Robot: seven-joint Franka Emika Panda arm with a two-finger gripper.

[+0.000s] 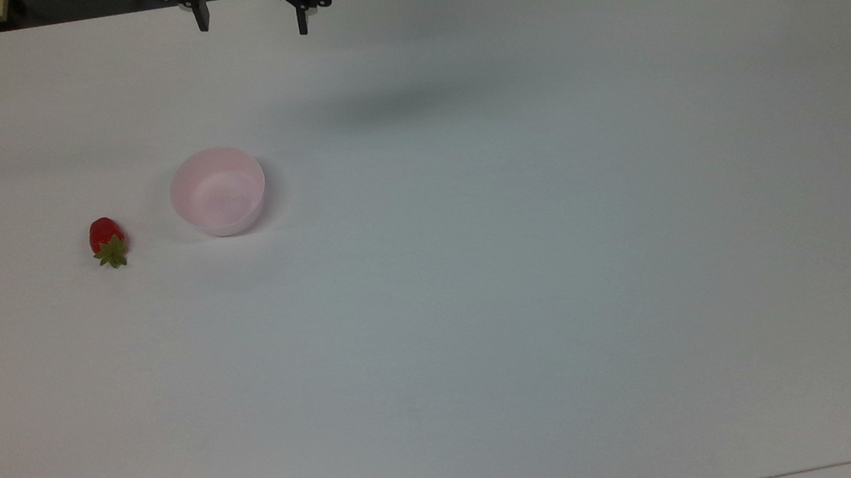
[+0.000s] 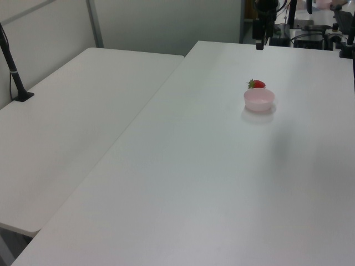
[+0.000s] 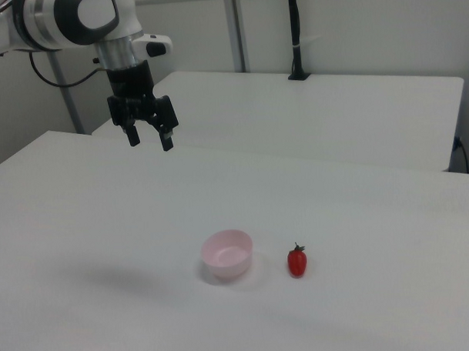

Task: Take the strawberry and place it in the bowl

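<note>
My gripper (image 3: pixel 148 140) hung high over the far edge of the table (image 1: pixel 527 275) as the top view shows it, its two fingers spread apart and holding nothing. The strawberry (image 1: pixel 107 241) lay on its side on the bare tabletop, near the top view's left edge, its green cap turned toward the near edge. The bowl (image 1: pixel 217 191) stood upright and empty just beside it, on the top view's right of the fruit — close, but not touching.

The step in hand, as I judged it, was the approach: I had yet to travel across to the strawberry and come down on it. To do that well I would keep the fingers wide, centre them over the red body rather than the leafy cap, and descend straight so that neither fingertip nudged the fruit and set it rolling. It looked glossy and rounded, so I would close across its narrower width, gently, to avoid squeezing it out sideways. The bowl sat near enough that I would want my fingers turned so none swept its rim — it looked light and likely to slide.

I could read no brand, label or writing anywhere.
</note>
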